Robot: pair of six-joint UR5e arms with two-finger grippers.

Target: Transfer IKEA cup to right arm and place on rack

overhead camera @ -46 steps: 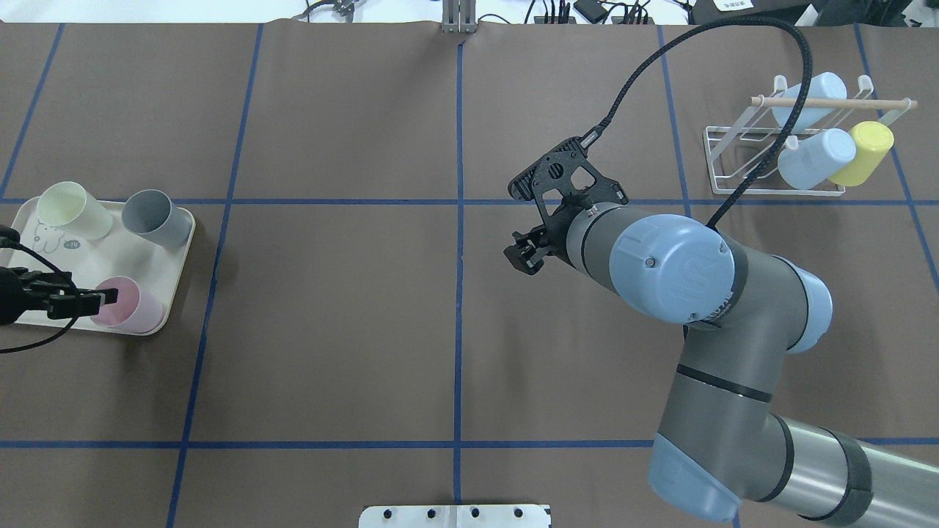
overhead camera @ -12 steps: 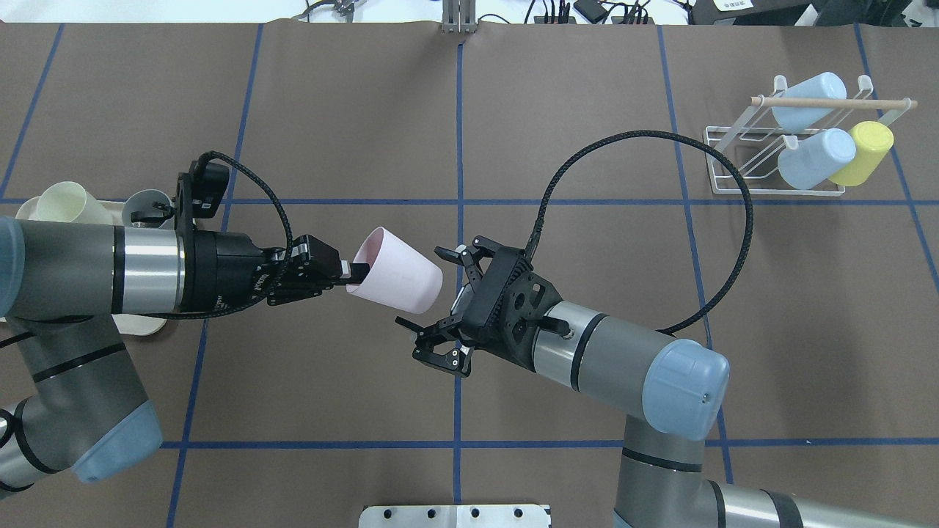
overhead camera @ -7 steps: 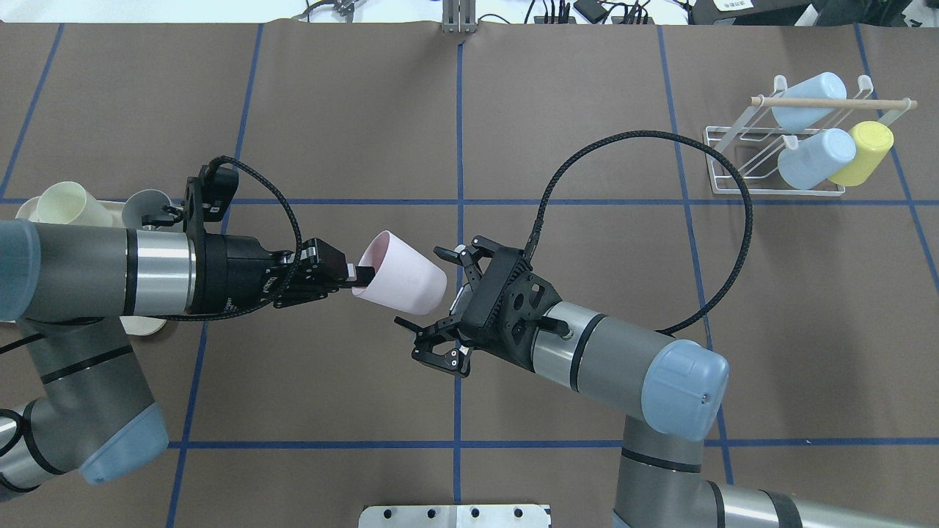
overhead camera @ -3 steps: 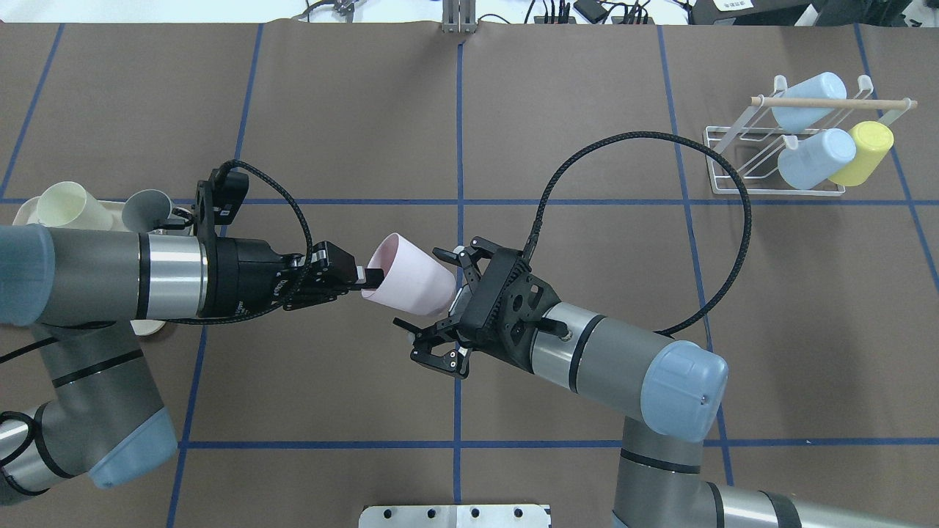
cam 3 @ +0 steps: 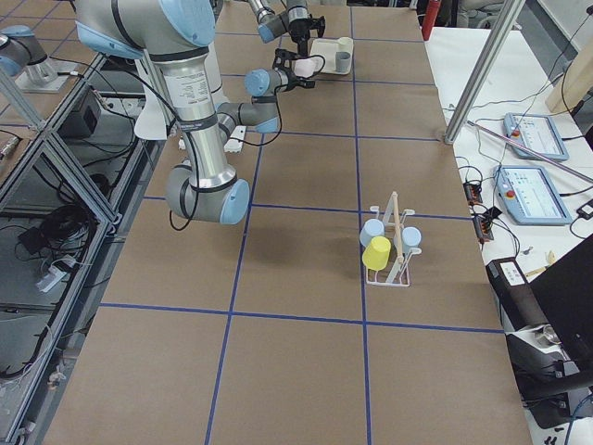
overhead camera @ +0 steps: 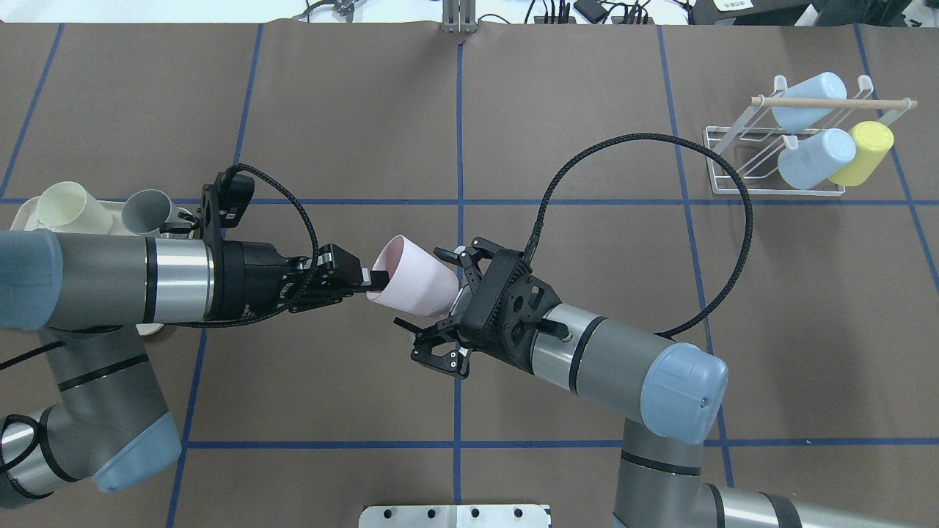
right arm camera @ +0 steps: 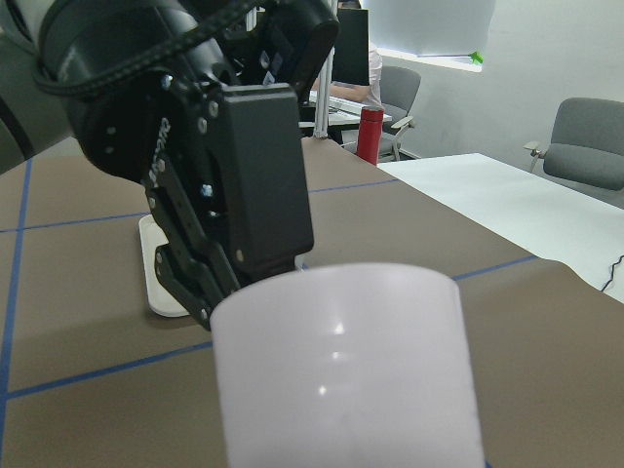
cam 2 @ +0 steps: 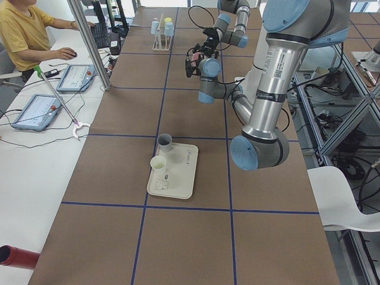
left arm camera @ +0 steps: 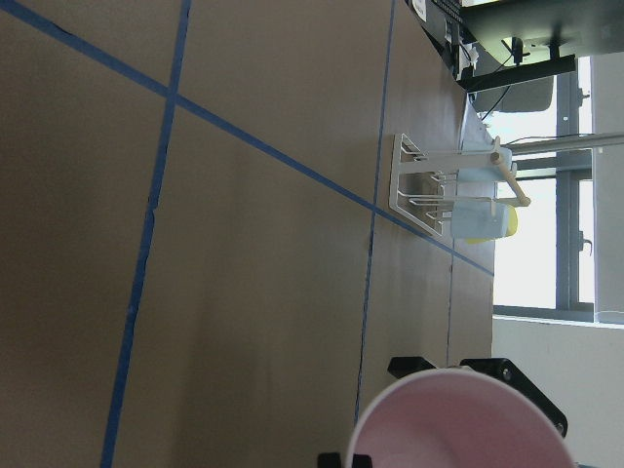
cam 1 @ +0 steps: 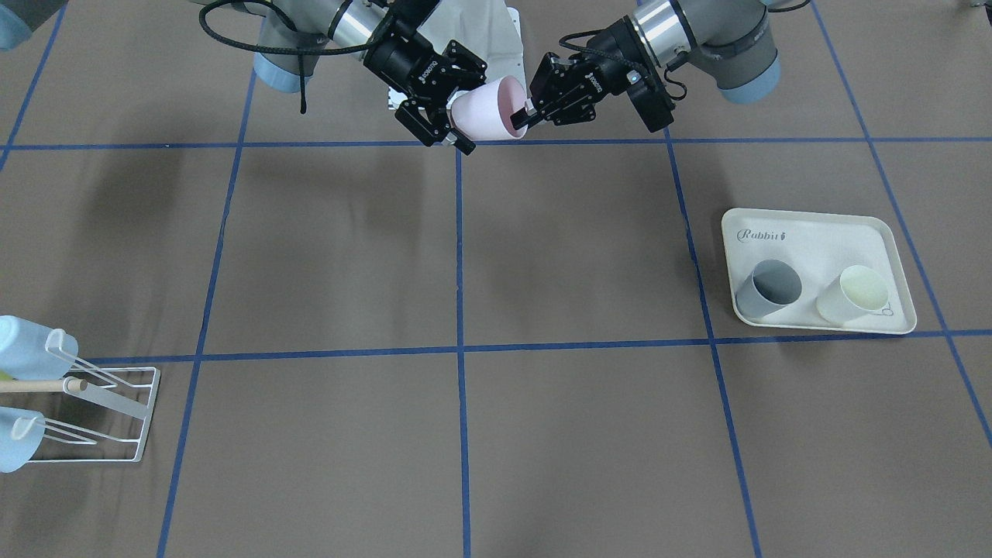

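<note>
A pale pink tapered plastic cup (overhead camera: 409,282) hangs in the air over the middle of the brown paper-covered surface (overhead camera: 330,110), which is crossed by blue tape lines. The cup lies roughly on its side between the two arms. It is smooth and handleless, wider at the rim than at the flat base, and the inside looks a slightly deeper pink than the matte outer wall. In the right wrist view the wall looks almost white, with a few small highlights on it. Its open mouth faces the left arm and its narrow base points toward the right arm. The left arm's fingers (overhead camera: 377,279) are pinched closed on the rim, one tip inside the mouth and one outside, and they carry the cup clear of the surface. The right arm's fingers (overhead camera: 446,254) are spread wide apart with the cup's base end between them. Whether they touch the wall cannot be made out. The small white wire rack (overhead camera: 710,158), with a light wooden rod (overhead camera: 829,103) through it, stands well apart at the far right. It holds two light blue cups (overhead camera: 816,158) and a yellow cup (overhead camera: 864,152). On the robot's left side, a cream tray (cam 1: 814,232) carries a grey cup (cam 1: 767,288) and a cream cup (cam 1: 852,294).
</note>
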